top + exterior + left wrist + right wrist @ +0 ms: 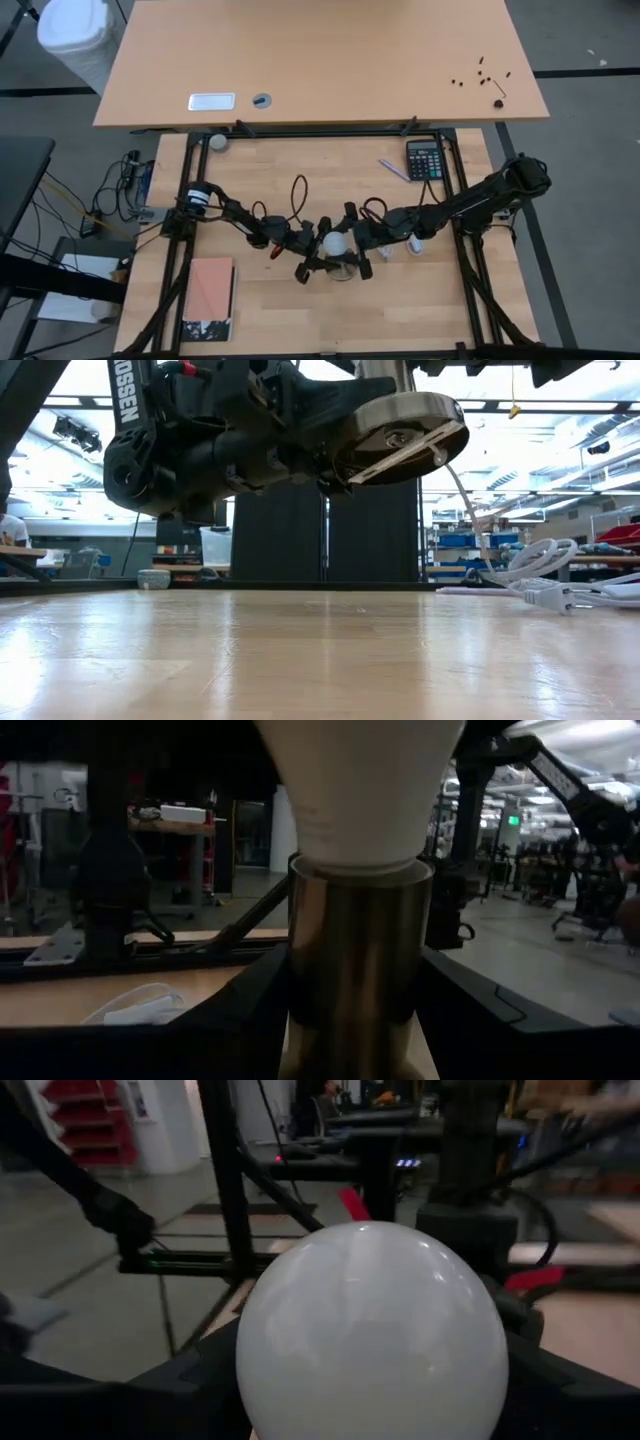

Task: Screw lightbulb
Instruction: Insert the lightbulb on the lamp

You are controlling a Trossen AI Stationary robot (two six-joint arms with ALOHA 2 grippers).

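Note:
The white lightbulb [335, 242] hangs over the middle of the table, its neck [360, 795] set in the brass sleeve [350, 970] of a socket. The socket's round base disc [400, 428] is tilted and well above the tabletop. Its white cord [520, 575] drops to the table, where the plug lies. My left gripper [318, 252] reaches in from the left and is shut on the brass sleeve. From the right, my right gripper [352, 246] is shut on the bulb's globe [370, 1340]. My left gripper pinches the socket's brass sleeve [300, 980] between its two fingers, just below the bulb's neck. The fingers [240, 1020] come in about level from the table's left and lie across the sleeve. The socket is lifted clear of the table, its base disc tilted. My right gripper holds the bulb's round globe [250, 1350] between its two fingers, one on each side. The fingers [545, 1370] come in about level from the table's right. The bulb is clear of the table, its neck in the socket.
A calculator [425, 160] and a purple pen [393, 168] lie at the far right of the table, a small grey ball [217, 142] at the far left, a pink notebook [210, 295] at the near left. A second desk [320, 60] stands beyond the far edge.

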